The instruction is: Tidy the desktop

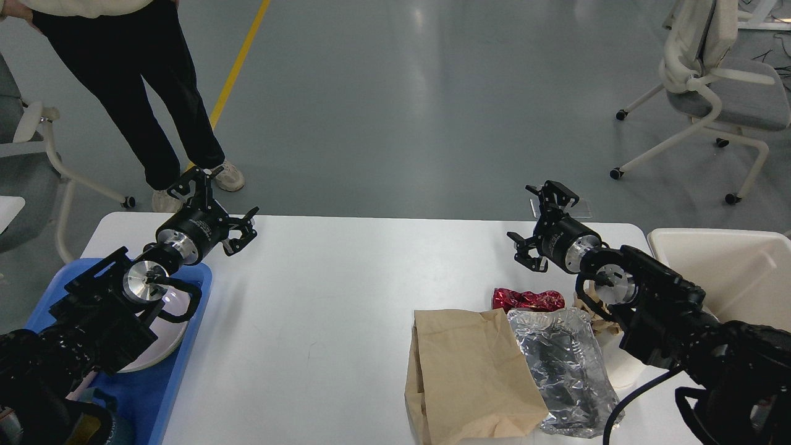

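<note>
Lots getting cut off here: the blue plastic tray (185, 346) at the lower left of the frame is running off the bottom edge, and my left arm is covering most of the round white plate (162, 346) sitting in it, so only a sliver is showing. Something dark and rounded is poking out at the tray's bottom corner but it's too hidden to tell what. The cream bin (723, 272) at the right edge is getting clipped by the frame too, with my right arm blocking its lower part; the bit of inside I'm seeing is looking bare. The large white matte desktop with rounded corners (334, 296) is filling the middle and lower frame. On its lower right, a creased brown paper bag (469, 377) is lying flat, touching a crinkly sheet of silver foil (565, 364), with a crumpled shiny red wrapper (527, 300) just above them. The left gripper (219, 207) is hovering over the desktop's upper left with fingers spread, gripping nothing. The right gripper (539, 225) is hanging near the upper right corner, fingers also splayed apart and empty.
</note>
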`<action>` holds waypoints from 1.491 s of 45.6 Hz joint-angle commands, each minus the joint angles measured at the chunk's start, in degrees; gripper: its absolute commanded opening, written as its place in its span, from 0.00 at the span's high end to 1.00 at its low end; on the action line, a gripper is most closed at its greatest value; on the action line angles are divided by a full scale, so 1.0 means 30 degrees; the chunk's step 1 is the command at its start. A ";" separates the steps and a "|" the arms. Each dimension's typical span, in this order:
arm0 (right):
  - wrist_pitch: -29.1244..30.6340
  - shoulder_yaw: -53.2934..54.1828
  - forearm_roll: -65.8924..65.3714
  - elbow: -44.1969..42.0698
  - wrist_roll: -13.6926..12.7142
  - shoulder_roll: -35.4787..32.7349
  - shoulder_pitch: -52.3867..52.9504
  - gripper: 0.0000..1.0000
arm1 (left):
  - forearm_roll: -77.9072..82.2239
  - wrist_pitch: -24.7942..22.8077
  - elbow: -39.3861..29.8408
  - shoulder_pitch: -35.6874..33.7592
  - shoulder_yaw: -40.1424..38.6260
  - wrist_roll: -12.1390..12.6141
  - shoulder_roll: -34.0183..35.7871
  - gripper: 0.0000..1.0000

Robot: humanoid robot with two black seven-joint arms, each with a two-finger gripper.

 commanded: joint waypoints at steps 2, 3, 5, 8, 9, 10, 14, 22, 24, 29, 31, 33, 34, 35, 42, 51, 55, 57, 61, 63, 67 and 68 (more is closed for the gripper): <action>0.0000 0.0016 -0.0001 -0.0001 0.0000 0.0000 0.0007 0.00 | -0.0025 -0.1065 -0.0001 0.0671 -0.0008 -0.2706 0.0038 0.03; 0.0000 -0.0013 -0.0001 -0.0001 0.0000 0.0000 0.0007 0.00 | -0.0025 -0.1182 -0.0001 0.0759 0.0021 -0.3146 0.0038 0.03; 0.0000 -0.0013 -0.0001 -0.0001 0.0000 0.0000 0.0007 0.00 | -0.0025 -0.1417 -0.0001 0.0935 0.0021 -0.4112 0.0038 0.03; 0.0000 0.0016 -0.0001 -0.0001 0.0000 0.0000 -0.0022 0.00 | -0.0025 -0.1477 -0.0001 0.1082 0.0021 -0.5199 0.0038 0.03; 0.0000 0.0016 -0.0001 -0.0001 0.0000 0.0000 -0.0022 0.00 | 0.0004 -0.1389 -0.0001 0.1082 0.0021 -0.5404 0.0038 0.03; 0.0000 0.0016 -0.0001 -0.0001 0.0000 0.0000 0.0007 0.00 | 0.0004 -0.1388 -0.0001 0.1082 0.0050 -0.5522 0.0038 0.03; 0.0000 0.0016 -0.0001 -0.0001 0.0000 0.0000 0.0007 0.00 | 0.0004 -0.1564 -0.0001 0.1112 0.0050 -0.5641 0.0038 0.03; 0.0000 0.0016 -0.0001 0.0028 0.0000 0.0000 0.0007 0.00 | 0.0004 -0.1564 -0.0001 0.1170 -0.0008 -0.5728 0.0038 0.03; 0.0000 -0.0013 -0.0001 -0.0001 0.0000 0.0000 0.0007 0.00 | 0.0004 -0.1564 -0.0001 0.1170 -0.0008 -0.5728 0.0038 0.03; 0.0000 -0.0013 -0.0001 -0.0001 0.0000 0.0000 0.0007 0.00 | 0.0004 -0.1564 -0.0001 0.1170 -0.0008 -0.5728 0.0038 0.03; 0.0000 -0.0013 -0.0001 -0.0001 0.0000 0.0000 0.0007 0.00 | 0.0004 -0.1564 -0.0001 0.1170 -0.0008 -0.5728 0.0038 0.03; 0.0000 -0.0013 -0.0001 -0.0001 0.0000 0.0000 0.0007 0.00 | 0.0004 -0.1564 -0.0001 0.1170 -0.0008 -0.5728 0.0038 0.03; 0.0000 -0.0013 -0.0001 -0.0001 0.0000 0.0000 0.0007 0.00 | 0.0004 -0.1564 -0.0001 0.1170 -0.0008 -0.5728 0.0038 0.03; 0.0000 0.0016 -0.0001 -0.0001 0.0000 0.0000 -0.0022 0.00 | 0.0004 -0.1564 -0.0001 0.1170 -0.0008 -0.5728 0.0038 0.03; 0.0000 -0.0013 -0.0001 -0.0001 0.0000 0.0000 0.0007 0.00 | 0.0004 -0.1564 -0.0001 0.1170 -0.0008 -0.5728 0.0038 0.03; 0.0000 -0.0013 -0.0001 -0.0001 0.0000 0.0000 0.0007 0.00 | 0.0004 -0.1564 -0.0001 0.1170 -0.0008 -0.5728 0.0009 0.03; 0.0000 0.0016 -0.0001 -0.0001 0.0000 0.0000 0.0007 0.00 | 0.0004 -0.1564 -0.0001 0.1170 -0.0008 -0.5728 0.0009 0.03; 0.0000 -0.0013 -0.0001 -0.0001 0.0000 0.0000 0.0007 0.00 | 0.0004 -0.1564 -0.0001 0.1170 -0.0008 -0.5728 0.0009 0.03; 0.0000 0.0016 -0.0001 -0.0001 0.0000 0.0000 -0.0022 0.00 | 0.0004 -0.1564 -0.0001 0.1170 -0.0008 -0.5728 0.0009 0.03; 0.0000 0.0016 -0.0001 -0.0001 0.0000 0.0000 0.0007 0.00 | 0.0004 -0.1564 -0.0001 0.1170 -0.0008 -0.5728 0.0009 0.03; 0.0000 -0.0013 -0.0001 -0.0001 0.0000 0.0000 0.0007 0.00 | 0.0004 -0.1564 -0.0001 0.1170 -0.0008 -0.5728 0.0009 0.03; 0.0000 -0.0013 -0.0001 -0.0001 0.0000 0.0000 0.0007 0.00 | 0.0004 -0.1564 -0.0001 0.1170 -0.0008 -0.5728 0.0009 0.03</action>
